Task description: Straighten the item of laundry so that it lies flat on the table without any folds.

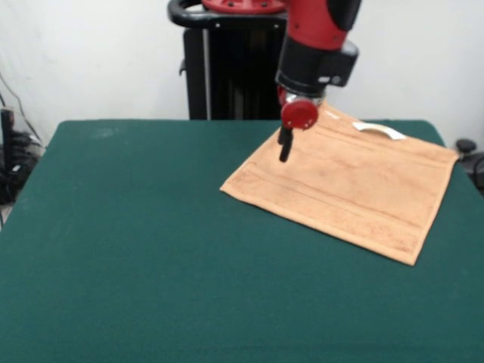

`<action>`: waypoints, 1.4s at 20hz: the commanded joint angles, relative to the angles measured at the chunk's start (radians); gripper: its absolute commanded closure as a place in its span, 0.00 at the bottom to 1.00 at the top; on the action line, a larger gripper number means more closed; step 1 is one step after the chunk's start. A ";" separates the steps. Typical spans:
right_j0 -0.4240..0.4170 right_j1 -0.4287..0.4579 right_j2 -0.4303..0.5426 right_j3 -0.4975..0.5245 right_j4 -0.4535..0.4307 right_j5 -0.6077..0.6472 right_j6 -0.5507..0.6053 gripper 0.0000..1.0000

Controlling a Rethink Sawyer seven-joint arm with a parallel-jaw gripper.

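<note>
The tan-orange towel (349, 186) lies spread out on the dark green table (136, 249), at the right half toward the far edge. It looks flat, with woven border bands along two sides and a small white label (380, 130) at its far edge. My gripper (285, 145) hangs from the red and black arm above the towel's far left edge, its dark tip well above the cloth. It holds nothing that I can see.
The robot's black pedestal (227, 72) stands behind the table's far edge. Cables and dark gear (13, 155) lie off the table at the left, and a dark object (469, 151) sits off the right edge.
</note>
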 commanded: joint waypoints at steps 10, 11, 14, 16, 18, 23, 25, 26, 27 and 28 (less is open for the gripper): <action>-0.005 0.236 0.130 -0.045 0.059 -0.150 0.119 0.00; -0.004 0.246 0.132 -0.047 0.062 -0.156 0.120 0.00; -0.004 0.277 0.128 -0.064 0.065 -0.173 0.117 0.00; 0.004 0.295 0.108 -0.083 0.072 -0.172 0.116 0.00; 0.020 0.310 0.074 -0.100 0.082 -0.167 0.119 0.00; 0.042 0.336 -0.046 -0.134 0.068 -0.156 0.082 0.00; 0.044 0.355 -0.096 -0.147 0.064 -0.154 0.075 0.00; 0.045 0.364 -0.121 -0.154 0.063 -0.153 0.071 0.00; 0.041 0.370 -0.134 -0.158 0.059 -0.150 0.067 0.00; 0.040 0.381 -0.149 -0.162 0.057 -0.154 0.065 0.00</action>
